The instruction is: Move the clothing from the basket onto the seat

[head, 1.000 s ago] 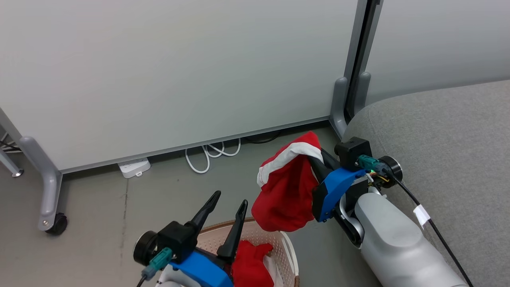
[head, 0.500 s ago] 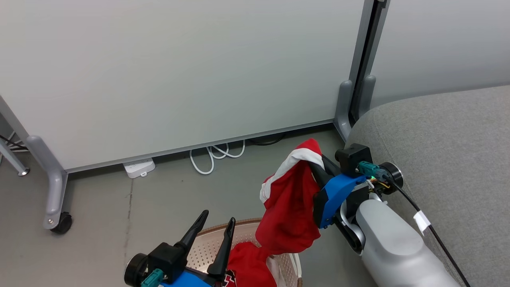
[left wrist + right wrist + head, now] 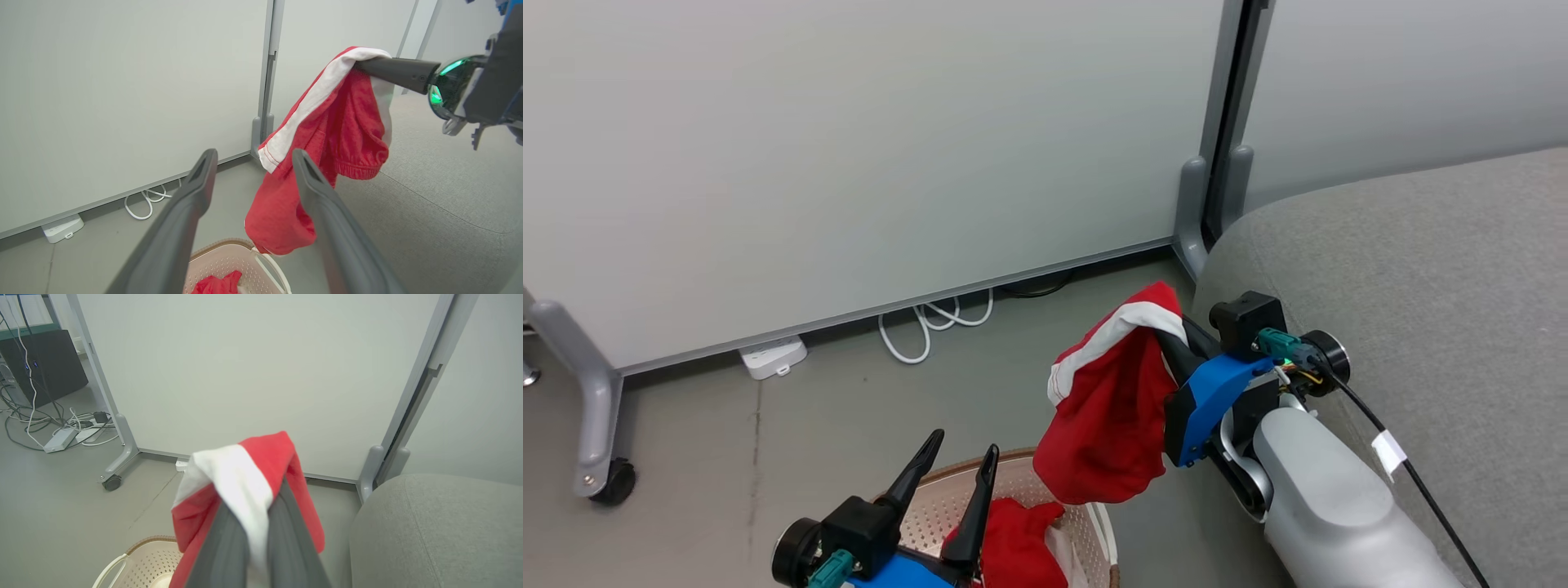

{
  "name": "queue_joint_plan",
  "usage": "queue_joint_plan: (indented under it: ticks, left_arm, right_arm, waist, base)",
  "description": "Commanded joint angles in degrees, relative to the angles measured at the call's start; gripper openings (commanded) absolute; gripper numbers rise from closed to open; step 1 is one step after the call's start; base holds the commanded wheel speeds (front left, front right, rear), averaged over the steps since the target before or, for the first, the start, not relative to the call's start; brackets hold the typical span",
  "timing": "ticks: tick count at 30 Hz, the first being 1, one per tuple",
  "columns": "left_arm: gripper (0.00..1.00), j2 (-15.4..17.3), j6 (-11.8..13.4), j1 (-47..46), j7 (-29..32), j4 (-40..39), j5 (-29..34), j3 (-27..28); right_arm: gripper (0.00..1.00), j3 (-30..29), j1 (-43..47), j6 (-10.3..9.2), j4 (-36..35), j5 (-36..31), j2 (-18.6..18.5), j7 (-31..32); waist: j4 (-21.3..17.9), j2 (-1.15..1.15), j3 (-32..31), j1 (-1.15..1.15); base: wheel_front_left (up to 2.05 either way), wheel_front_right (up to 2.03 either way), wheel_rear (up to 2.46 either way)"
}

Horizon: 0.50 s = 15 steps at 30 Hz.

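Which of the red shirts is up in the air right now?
The jersey with the white band, pinched in the right gripper; the other jersey lies in the basket.

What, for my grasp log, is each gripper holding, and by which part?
The right gripper pinches a red jersey by a bunched fold at its white stripe; the rest hangs. The left gripper holds nothing.

I see a smooth grey floor [image 3: 809,425] with a thin dark seam running through it. A cream perforated plastic basket with a brown woven-look rim [image 3: 1021,454] stands directly on it. To the basket's right, apart from it, sits a large grey woven-fabric seat with a rounded corner [image 3: 1421,269]. Farther back, pale partition panels [image 3: 849,163] stand on grey metal feet [image 3: 595,400], one with a black castor [image 3: 617,483]. A white power strip [image 3: 772,358] and a looped white cable [image 3: 935,314] lie on the floor along the panel's base.
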Motion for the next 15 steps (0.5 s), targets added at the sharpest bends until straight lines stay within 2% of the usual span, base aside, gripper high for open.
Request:
queue_joint_plan:
  ticks: [1,15]
  left_arm:
    - [1.0,0.09,-0.27,0.29,-0.17,-0.01,0.37,0.44]
    - [1.0,-0.58,-0.79,-0.51,-0.17,0.53,1.01,0.86]
  right_arm:
    - [0.0,-0.22,0.5,-0.02,-0.28,-0.24,-0.13,-0.1]
    - [0.0,-2.39,1.27,-0.02,-1.88,-2.32,-0.36,0.85]
  waist:
    - [-1.19,0.0,0.13,0.0]
    - [-14.46,0.0,1.07,0.0]
  base:
    - [0.0,0.0,0.0]
    - [0.0,0.0,0.0]
